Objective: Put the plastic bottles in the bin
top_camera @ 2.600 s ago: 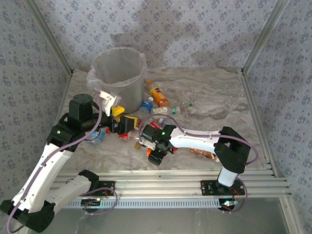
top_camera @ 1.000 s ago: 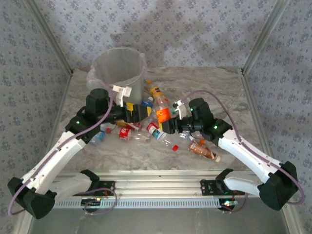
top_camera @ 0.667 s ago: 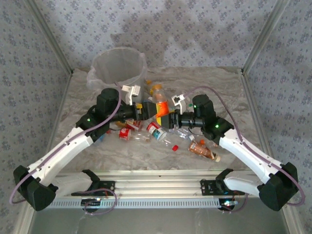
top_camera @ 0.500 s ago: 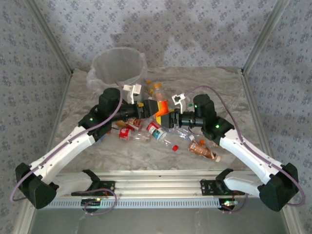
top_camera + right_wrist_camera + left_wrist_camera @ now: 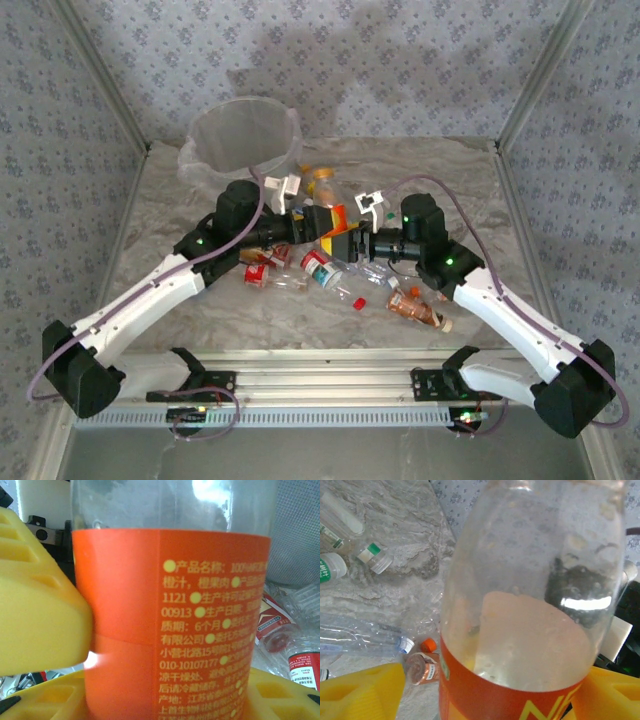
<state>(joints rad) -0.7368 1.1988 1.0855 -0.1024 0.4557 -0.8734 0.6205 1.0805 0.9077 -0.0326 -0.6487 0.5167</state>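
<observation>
Handover: my right fingers clamp the orange-labelled bottle above the desk, while my left fingers straddle it part-open, one pad clear. I'd seat the left grip squarely before releasing the right, then lift to the bin just beyond the left fingers.
</observation>
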